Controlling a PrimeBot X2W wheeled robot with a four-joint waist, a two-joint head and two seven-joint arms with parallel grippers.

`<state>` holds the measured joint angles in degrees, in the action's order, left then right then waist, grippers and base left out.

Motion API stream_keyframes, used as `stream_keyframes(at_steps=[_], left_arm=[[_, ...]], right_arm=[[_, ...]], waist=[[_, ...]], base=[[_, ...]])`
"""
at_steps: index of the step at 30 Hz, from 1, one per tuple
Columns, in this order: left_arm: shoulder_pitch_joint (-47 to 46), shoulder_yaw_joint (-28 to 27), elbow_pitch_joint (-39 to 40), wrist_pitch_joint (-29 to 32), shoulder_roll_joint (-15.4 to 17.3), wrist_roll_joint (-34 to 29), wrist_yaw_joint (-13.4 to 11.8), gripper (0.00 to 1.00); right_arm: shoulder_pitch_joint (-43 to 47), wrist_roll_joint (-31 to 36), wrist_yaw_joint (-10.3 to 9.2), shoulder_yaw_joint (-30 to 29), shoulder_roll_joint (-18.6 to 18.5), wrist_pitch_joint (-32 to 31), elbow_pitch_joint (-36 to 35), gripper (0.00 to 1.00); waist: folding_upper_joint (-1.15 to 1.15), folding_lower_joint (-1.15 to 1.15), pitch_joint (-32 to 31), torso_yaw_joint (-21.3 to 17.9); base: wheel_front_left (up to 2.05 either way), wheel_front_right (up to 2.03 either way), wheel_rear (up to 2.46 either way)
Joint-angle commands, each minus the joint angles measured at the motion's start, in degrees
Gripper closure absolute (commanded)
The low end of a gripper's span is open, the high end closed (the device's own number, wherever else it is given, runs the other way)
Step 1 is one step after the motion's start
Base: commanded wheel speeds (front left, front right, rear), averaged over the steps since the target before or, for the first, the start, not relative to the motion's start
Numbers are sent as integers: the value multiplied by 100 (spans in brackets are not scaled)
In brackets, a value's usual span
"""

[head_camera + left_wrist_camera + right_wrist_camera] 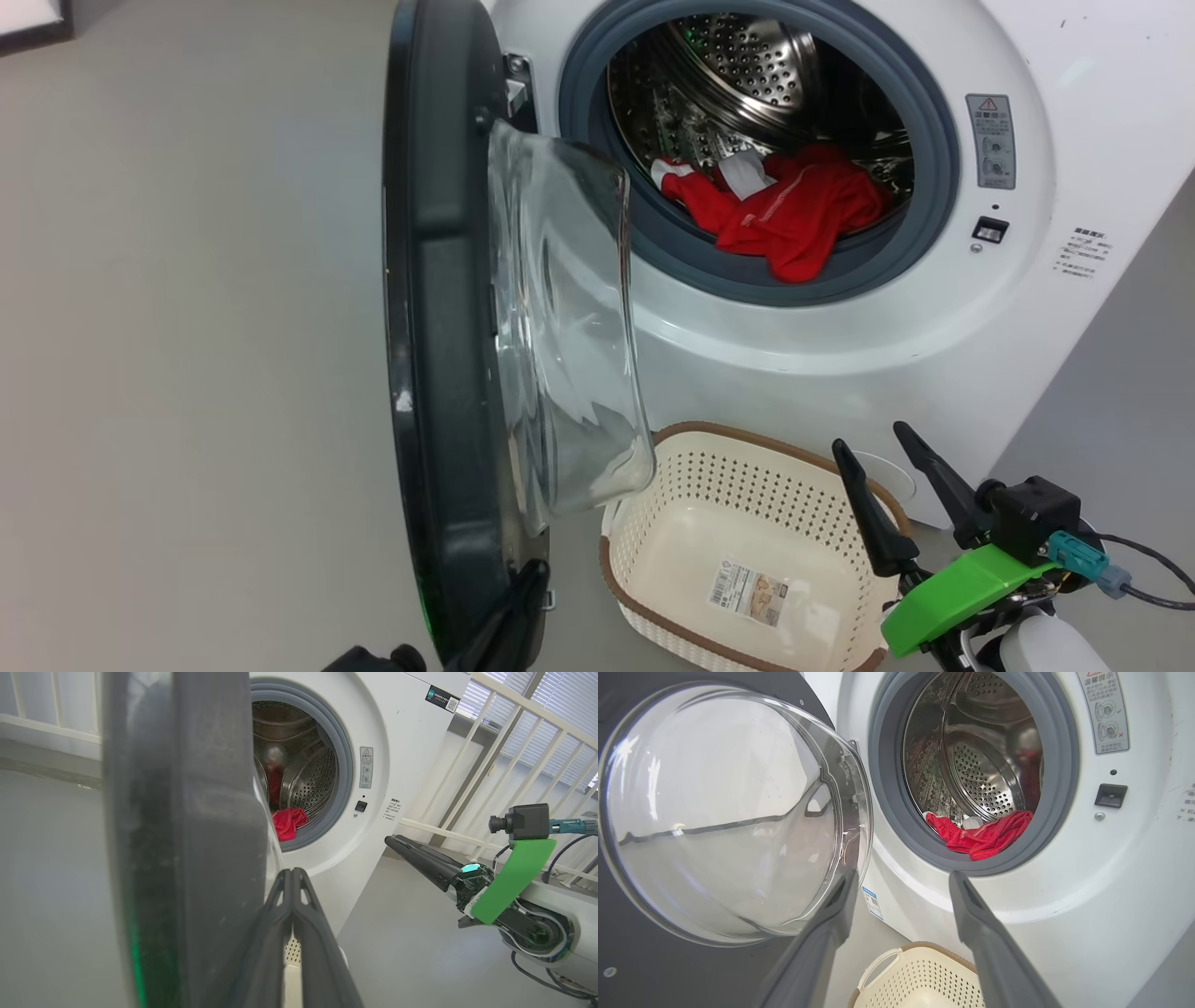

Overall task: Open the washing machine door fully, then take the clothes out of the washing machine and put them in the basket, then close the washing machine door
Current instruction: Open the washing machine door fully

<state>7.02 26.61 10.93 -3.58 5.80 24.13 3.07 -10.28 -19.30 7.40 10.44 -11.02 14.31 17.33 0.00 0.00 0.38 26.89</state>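
Head view: high, looking down past right gripper onto washing machine. Left wrist view: tight in, washing machine door just left of left gripper. Right wrist view: near, facing drum. All three share clothes.

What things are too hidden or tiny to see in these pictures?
- Clothes: left wrist view, mostly hidden by the washing machine door.
- Basket: right wrist view, cut off by the bottom edge and the right end effector.
- Sticker in the basket: head view, print too small to read.
- Left end effector: head view, cut by bottom edge.
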Motion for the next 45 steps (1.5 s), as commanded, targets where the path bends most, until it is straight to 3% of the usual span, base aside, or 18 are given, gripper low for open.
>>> stream_keyframes(at_steps=[1,13,24,45], left_arm=[[-162,-339,104,11,42,37,-180,100],[-96,-776,306,182,215,87,-564,100],[-196,-1675,253,205,554,204,-1015,100],[-1190,-2814,-1576,-429,1133,579,-984,100]], right_arm=[[-79,89,9,103,-2,69,-163,0],[-93,101,9,116,-6,69,-138,0],[-140,100,9,152,-5,69,-130,0],[-214,87,9,218,-82,69,-120,0]], waist=[[0,0,2,47],[0,0,64,234],[0,0,106,246],[0,0,263,18]], base=[[0,0,0],[0,0,0],[0,0,0],[0,0,0]])
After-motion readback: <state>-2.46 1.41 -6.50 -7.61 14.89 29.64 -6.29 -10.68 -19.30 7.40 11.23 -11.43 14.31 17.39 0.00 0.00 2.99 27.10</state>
